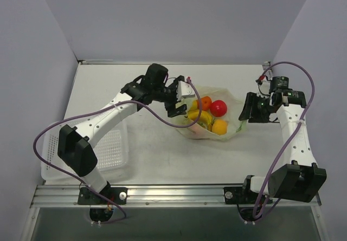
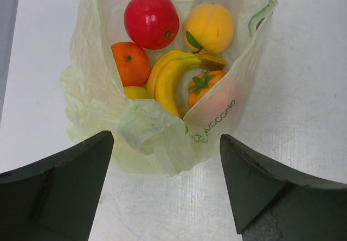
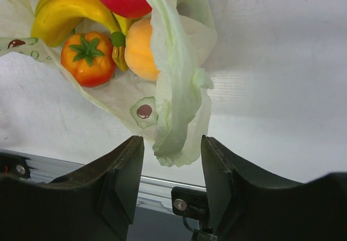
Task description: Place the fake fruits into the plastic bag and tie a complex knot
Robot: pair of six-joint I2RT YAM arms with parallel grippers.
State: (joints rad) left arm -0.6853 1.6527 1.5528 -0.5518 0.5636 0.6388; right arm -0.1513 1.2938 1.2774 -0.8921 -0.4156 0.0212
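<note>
- The white perforated basket [image 1: 114, 153] sits nearest, beside the left arm's base.
- The left gripper [image 2: 167, 141] hangs just short of the plastic bag [image 2: 89, 89]. Its fingers are spread wide and hold nothing, probably lined up to take the folded rim.
- The right gripper [image 3: 172, 141] has its fingers partly parted around the bag's opposite corner, not pinching it.
- Farther in, the bananas [image 2: 173, 73], orange [image 2: 130, 63] and red apple [image 2: 151, 20] lie inside the bag, mid-table. Its mouth gapes, with no knot yet.
</note>
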